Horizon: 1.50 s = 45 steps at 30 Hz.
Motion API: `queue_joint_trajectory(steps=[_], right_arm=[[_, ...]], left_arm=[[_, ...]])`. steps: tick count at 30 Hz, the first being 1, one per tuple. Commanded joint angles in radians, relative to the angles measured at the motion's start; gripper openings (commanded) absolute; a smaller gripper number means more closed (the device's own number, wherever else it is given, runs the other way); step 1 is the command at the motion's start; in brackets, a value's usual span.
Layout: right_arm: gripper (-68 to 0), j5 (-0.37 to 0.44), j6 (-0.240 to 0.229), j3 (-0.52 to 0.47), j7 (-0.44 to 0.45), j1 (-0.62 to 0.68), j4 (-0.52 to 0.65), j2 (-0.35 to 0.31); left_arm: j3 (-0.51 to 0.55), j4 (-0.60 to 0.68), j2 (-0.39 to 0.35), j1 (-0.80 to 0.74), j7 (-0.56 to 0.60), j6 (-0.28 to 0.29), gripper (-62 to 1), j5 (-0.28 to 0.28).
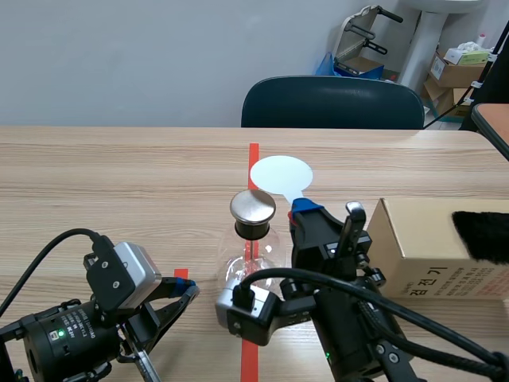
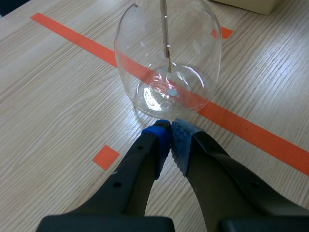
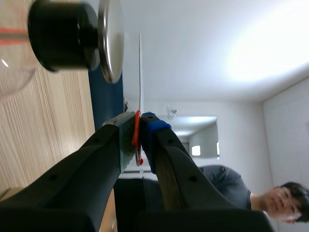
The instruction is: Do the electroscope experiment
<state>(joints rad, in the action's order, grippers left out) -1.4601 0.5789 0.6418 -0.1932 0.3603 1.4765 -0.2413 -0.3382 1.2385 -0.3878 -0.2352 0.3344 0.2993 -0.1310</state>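
A cardboard box [image 1: 421,239] sits at the right of the wooden surface [image 1: 119,183]. Its side carries Korean print that seems to read "검전기", partly hidden behind the right arm. A black fur cloth [image 1: 481,235] lies on top of the box.

The electroscope [image 1: 253,239] stands upright at the middle of the surface, on the orange-red tape line [image 2: 72,36], with its long axis vertical. We see a round glass flask [image 2: 166,72] at the bottom, a black stopper [image 3: 63,36] in the neck and a flat metal plate [image 1: 253,206] on top. Inside the flask a thin rod [image 2: 164,24] hangs straight down.

The right claw [image 1: 304,210] is clenched on the handle of a white disc paddle [image 1: 281,174]. The paddle's long axis runs from the claw up and away, with the disc beyond the metal plate. In the right wrist view the disc shows edge-on, near the plate but apart from it.

The left claw [image 2: 170,131] is clenched on nothing, its fingertips meeting. It sits low on the surface and points at the foot of the flask, just beside it; we cannot tell whether it touches the glass. A dark chair [image 1: 332,102] stands behind the surface.
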Motion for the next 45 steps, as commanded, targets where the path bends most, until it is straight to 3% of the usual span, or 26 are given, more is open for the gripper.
queue_joint_trajectory(steps=[1,10,25,31,45], right_arm=[[-66.7,-0.001,0.008,-0.006,0.027,-0.014,0.005,-0.005],[-66.7,-0.001,0.008,-0.006,0.165,-0.014,0.005,-0.005],[-66.7,-0.001,0.008,-0.006,0.165,-0.011,0.005,-0.005],[-66.7,-0.001,0.008,-0.006,0.059,-0.005,0.006,-0.005],[-66.7,-0.001,0.027,-0.006,-0.312,0.009,0.008,-0.005]], left_arm=[[-0.001,0.011,0.005,0.003,0.013,0.002,-56.5,0.007],[-0.001,0.011,0.005,0.003,0.013,0.002,-56.5,0.006],[0.0,0.011,0.005,0.003,0.009,0.002,-56.5,0.006],[0.0,0.011,0.005,0.003,0.006,0.002,-56.5,0.006],[0.0,0.011,0.005,0.003,0.005,0.002,-56.5,0.006]])
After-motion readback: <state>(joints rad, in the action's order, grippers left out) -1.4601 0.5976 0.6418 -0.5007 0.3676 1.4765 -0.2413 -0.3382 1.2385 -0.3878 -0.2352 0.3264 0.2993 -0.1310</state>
